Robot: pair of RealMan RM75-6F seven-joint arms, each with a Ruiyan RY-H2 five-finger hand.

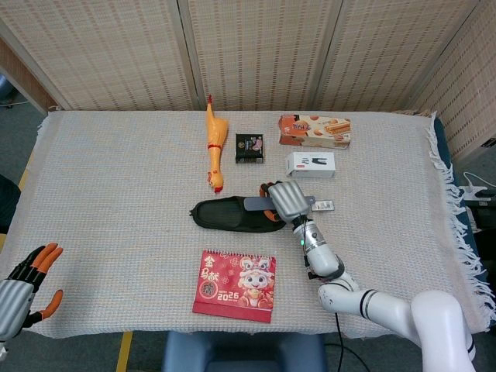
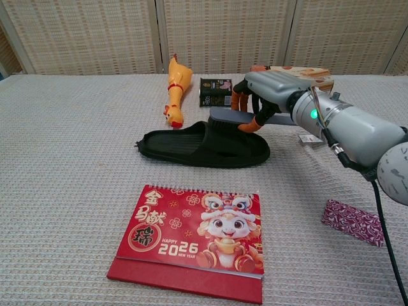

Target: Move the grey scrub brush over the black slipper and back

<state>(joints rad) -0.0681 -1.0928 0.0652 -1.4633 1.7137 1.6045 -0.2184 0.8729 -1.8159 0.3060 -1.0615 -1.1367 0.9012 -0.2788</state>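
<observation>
R robot hand [image 1: 287, 200] wrapped round grey scrub brush [image 2: 231, 117], brush atop black slipper [image 2: 204, 147] strap. Brush long axis runs L-R, head pointing L. L robot hand [image 1: 22, 288] fingers spread, holding nothing, at counter [image 1: 116, 178] corner.

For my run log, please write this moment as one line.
right hand: holds grey scrub brush | brush: over black slipper | left hand: open, idle

The cloth-covered counter [image 1: 116, 194] carries a black slipper [image 1: 229, 216] mid-frame, red calendar [image 1: 236, 285] below, rubber chicken [image 1: 214, 145] above.
</observation>
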